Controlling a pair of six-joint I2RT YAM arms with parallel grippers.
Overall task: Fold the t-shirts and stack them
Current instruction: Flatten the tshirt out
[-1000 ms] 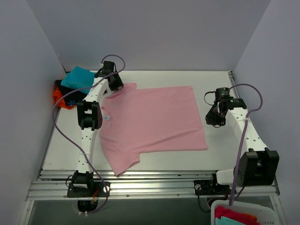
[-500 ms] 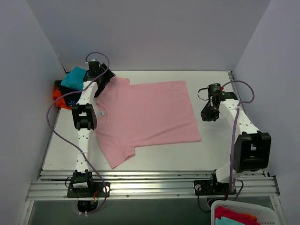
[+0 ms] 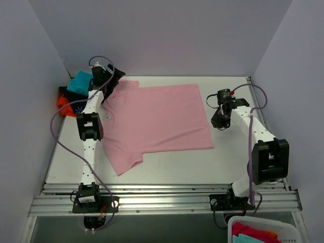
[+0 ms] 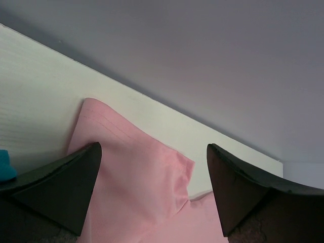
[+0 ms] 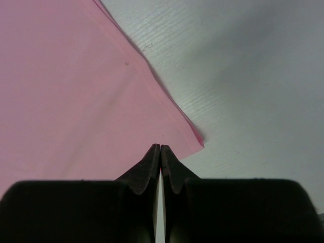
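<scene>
Your pink t-shirt [image 3: 157, 121] is lying spread flat across the middle of the table [image 3: 228, 167] in the top view, collar end toward the left of the frame and hem toward the right. The left gripper [image 3: 109, 80] is up at the upper left, over the far sleeve. On its wrist cam the fingers [image 4: 66, 187] are spread wide apart, with that sleeve [image 4: 131, 172] showing in the gap. The right gripper [image 3: 218, 121] sits just beside the hem, right of centre. Its wrist cam has the fingertips [image 5: 152, 162] pressed tight together and pointing at the pink cloth near a hem corner [image 5: 195, 139]. I can't tell if they actually touch it.

The other tees are heaped in the upper left corner: the teal tee [image 3: 81, 83] on top, then the black starburst tee [image 3: 75, 106] and the orange-red tee [image 3: 62, 104] peeking out. A white basket [image 3: 288, 230] holding teal and orange cloth sits at the lower right edge.
</scene>
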